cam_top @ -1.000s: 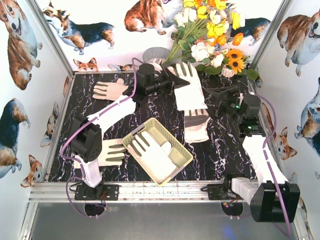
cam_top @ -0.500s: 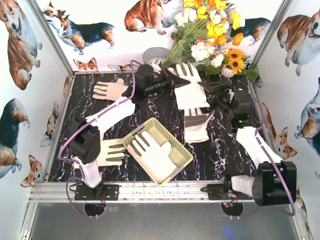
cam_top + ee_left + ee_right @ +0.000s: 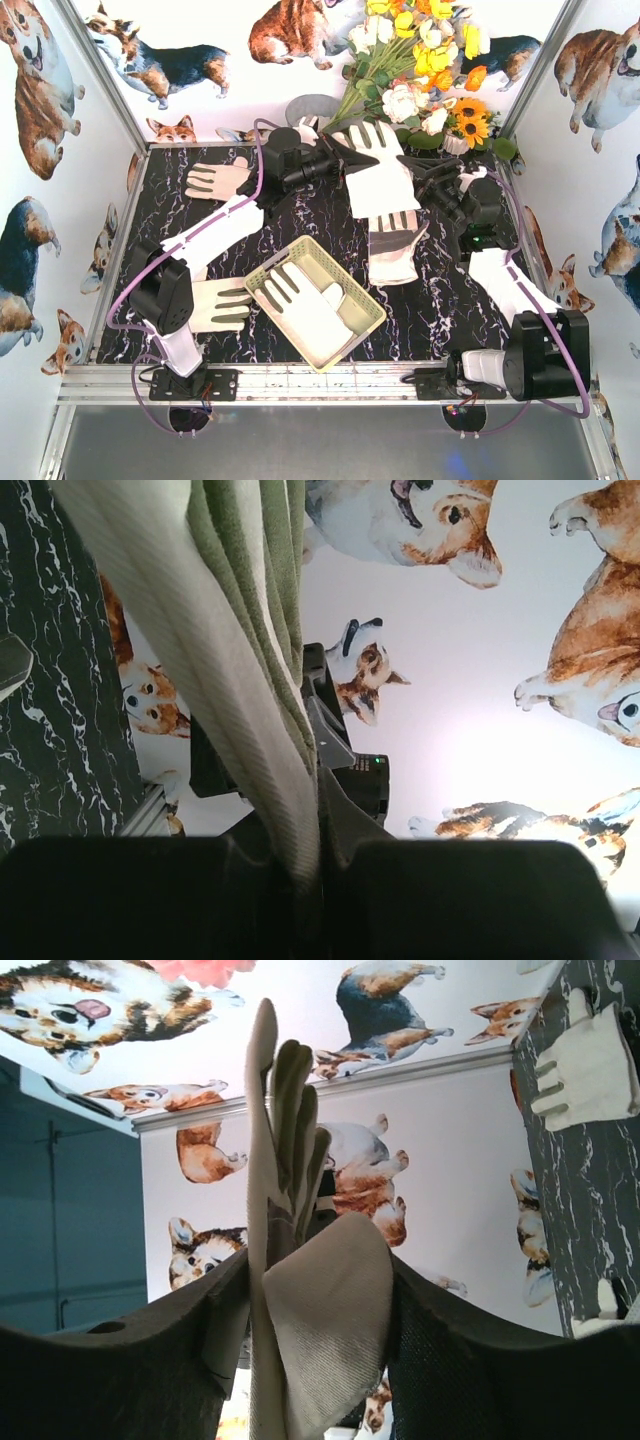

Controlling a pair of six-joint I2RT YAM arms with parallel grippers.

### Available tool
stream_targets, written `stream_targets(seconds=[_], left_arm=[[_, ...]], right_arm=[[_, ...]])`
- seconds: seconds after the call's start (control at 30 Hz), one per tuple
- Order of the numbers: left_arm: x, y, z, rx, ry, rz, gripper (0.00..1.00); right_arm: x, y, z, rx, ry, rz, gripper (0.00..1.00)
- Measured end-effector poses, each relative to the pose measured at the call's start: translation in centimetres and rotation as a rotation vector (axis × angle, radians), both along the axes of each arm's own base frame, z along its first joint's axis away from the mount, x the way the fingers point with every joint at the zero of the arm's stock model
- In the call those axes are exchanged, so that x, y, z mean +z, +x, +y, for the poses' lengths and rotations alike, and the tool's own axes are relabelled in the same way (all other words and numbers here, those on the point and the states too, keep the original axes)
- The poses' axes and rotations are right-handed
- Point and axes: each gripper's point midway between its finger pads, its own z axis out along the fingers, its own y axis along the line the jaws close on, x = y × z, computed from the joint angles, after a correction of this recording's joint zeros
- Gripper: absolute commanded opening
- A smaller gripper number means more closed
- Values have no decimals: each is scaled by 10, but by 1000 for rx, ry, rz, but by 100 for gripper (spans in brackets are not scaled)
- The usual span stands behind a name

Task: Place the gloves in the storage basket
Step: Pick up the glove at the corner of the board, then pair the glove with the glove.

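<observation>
My left gripper (image 3: 338, 166) is shut on the edge of a cream-white glove (image 3: 378, 180) and holds it up at the back of the table. In the left wrist view the fabric (image 3: 230, 630) is pinched between the jaws of the left gripper (image 3: 315, 875). My right gripper (image 3: 424, 183) is open, and its fingers stand either side of that glove's right edge (image 3: 300, 1260). The pale yellow-green basket (image 3: 372, 312) sits at centre front with one glove (image 3: 305, 305) in it. Other gloves lie at centre right (image 3: 393, 250), far left (image 3: 218, 180) and near left (image 3: 222, 305).
A grey metal bucket (image 3: 305, 105) and a bunch of artificial flowers (image 3: 420, 60) stand at the back edge. Printed walls close in the sides and back. The left arm's link crosses over the near-left glove.
My right gripper has swung left and away from me to the lifted glove and now straddles its edge. The left gripper has risen slightly with the glove.
</observation>
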Motion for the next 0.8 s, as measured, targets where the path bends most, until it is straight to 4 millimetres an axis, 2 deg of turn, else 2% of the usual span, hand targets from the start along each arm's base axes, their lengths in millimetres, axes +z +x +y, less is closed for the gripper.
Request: stream_targets(seconds=[0.07, 0.2, 0.33, 0.43, 0.6, 0.7, 0.8], left_arm=[[-2, 0, 0, 1, 4, 5, 0], [-9, 1, 2, 8, 19, 19, 0], [-18, 1, 3, 6, 57, 22, 0], [-22, 1, 3, 3, 91, 11, 0], [-25, 4, 1, -17, 178, -94, 0], [-40, 8, -6, -46, 269, -186, 0], [-67, 11, -17, -86, 354, -247, 0]], right_arm=[[3, 2, -2, -15, 3, -14, 41], [7, 4, -5, -42, 2, -35, 19], [8, 3, -8, -59, -3, -54, 4], [3, 3, -8, -62, -22, -54, 0], [-9, 2, -7, -67, -137, -79, 0], [-28, 1, -8, -64, -292, -63, 0], [-42, -1, -14, -65, -495, -60, 0]])
